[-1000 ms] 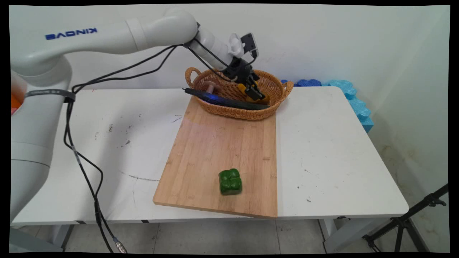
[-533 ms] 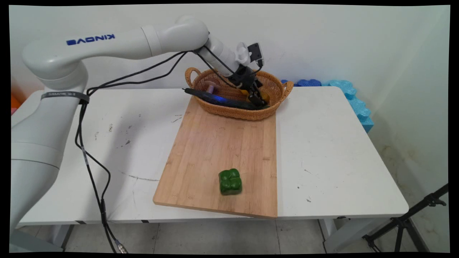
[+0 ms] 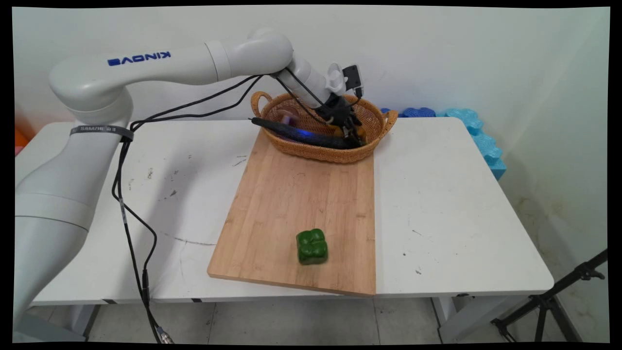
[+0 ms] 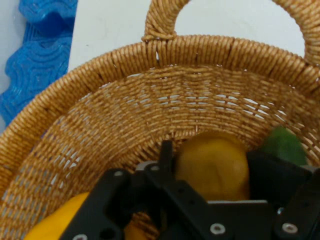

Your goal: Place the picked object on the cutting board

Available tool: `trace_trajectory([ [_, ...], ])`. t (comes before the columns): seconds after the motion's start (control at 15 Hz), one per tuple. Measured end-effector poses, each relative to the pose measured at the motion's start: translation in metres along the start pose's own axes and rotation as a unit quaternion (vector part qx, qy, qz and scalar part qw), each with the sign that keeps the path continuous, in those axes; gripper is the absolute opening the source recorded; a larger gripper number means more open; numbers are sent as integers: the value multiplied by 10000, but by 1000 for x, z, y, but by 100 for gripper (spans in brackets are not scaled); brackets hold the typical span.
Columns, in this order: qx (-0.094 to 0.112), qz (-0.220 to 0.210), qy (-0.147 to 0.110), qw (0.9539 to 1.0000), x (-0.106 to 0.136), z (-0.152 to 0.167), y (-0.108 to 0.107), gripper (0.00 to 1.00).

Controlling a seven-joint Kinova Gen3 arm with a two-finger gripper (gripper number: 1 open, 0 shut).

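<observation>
The gripper [image 4: 212, 172] reached down inside the wicker basket [image 3: 376, 127], its fingers spread to either side of a yellow lemon-like fruit [image 4: 214, 165] lying between them against the basket's right-hand wall; whether they pressed it I could not tell

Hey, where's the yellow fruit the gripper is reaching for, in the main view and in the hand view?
Main view: the yellow fruit is barely visible inside the wicker basket, mostly hidden behind the gripper.
Hand view: the yellow fruit sits low and centre, between the gripper's black fingers.
Shared landmark: the basket's woven wall and looped handle, beside the blue foam.
</observation>
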Motion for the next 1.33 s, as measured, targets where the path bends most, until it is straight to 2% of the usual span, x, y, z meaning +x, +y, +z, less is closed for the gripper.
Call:
trace_trajectory([
  [0.8, 78, 61, 11, 10000, 8, -5, 2, 0],
  [1.07, 178, 56, 49, 9998, 13, -24, 4, 0],
  [1.33, 316, 96, 109, 9994, 17, -57, 10, 0],
])
